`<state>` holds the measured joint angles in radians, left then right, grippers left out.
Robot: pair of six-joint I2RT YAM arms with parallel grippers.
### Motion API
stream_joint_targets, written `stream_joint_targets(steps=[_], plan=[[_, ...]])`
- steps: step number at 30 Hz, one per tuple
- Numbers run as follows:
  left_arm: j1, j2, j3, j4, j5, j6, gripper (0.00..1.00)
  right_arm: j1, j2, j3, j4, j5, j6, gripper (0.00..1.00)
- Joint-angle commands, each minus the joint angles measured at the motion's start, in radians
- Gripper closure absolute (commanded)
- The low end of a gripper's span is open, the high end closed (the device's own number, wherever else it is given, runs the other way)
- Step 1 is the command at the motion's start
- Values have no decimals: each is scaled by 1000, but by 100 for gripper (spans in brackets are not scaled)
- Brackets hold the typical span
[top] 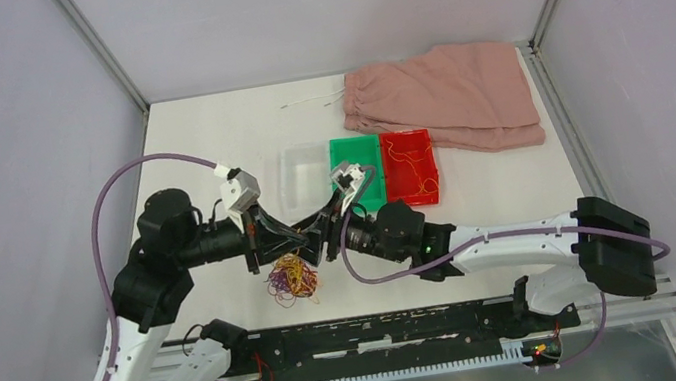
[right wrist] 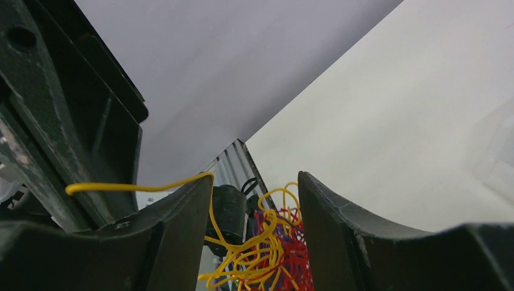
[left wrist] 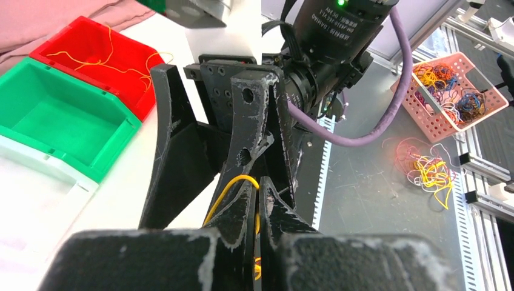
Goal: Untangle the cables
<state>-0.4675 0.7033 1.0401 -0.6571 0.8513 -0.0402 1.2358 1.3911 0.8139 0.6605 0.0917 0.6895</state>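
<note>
The cables (top: 292, 278) are a small clump of yellow, red and purple wires hanging above the white table, just below where both grippers meet. My left gripper (top: 309, 240) reaches in from the left. In the left wrist view, the left gripper (left wrist: 260, 195) is shut on a yellow cable (left wrist: 227, 191) that loops out over its left fingertip. My right gripper (top: 324, 248) faces it from the right. In the right wrist view, the right gripper (right wrist: 254, 182) is open with the clump (right wrist: 273, 248) between its fingers. A yellow strand (right wrist: 139, 186) drapes over its left fingertip.
A clear bin (top: 302, 181), a green bin (top: 355, 160) and a red bin (top: 409, 168) holding yellow strands stand behind the grippers. A pink cloth (top: 447, 98) with a white drawstring (top: 311, 103) lies at the back right. Off the table are a pink basket (left wrist: 451, 91) of wires and loose strands (left wrist: 427, 170).
</note>
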Motion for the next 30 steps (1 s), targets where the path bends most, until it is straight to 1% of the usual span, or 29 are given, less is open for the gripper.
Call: stream_joint_targets(steps=[1, 4, 6, 10, 18, 20, 23, 26, 30], plan=[[6, 13, 61, 95, -47, 45, 97, -1, -27, -81, 120, -134, 56, 39], [6, 12, 64, 91, -51, 55, 97, -13, -57, -147, 194, -135, 81, 39], [6, 17, 64, 93, -46, 50, 97, -13, -63, -155, 209, -141, 80, 38], [6, 31, 66, 118, -40, 23, 97, -13, -43, -108, 174, -184, 71, 37], [6, 36, 84, 125, -32, 11, 97, -13, -14, -41, 99, -157, 47, 36], [6, 41, 93, 126, -32, 12, 97, -12, -14, -27, 46, -115, 36, 38], [7, 53, 116, 125, -32, 8, 97, -12, -56, -51, -31, -1, 16, 39], [6, 44, 119, 125, -29, 3, 97, -13, -157, -134, -2, 97, -11, 38], [5, 34, 100, 125, -19, 0, 97, -12, -267, -168, -30, 125, -39, 38]])
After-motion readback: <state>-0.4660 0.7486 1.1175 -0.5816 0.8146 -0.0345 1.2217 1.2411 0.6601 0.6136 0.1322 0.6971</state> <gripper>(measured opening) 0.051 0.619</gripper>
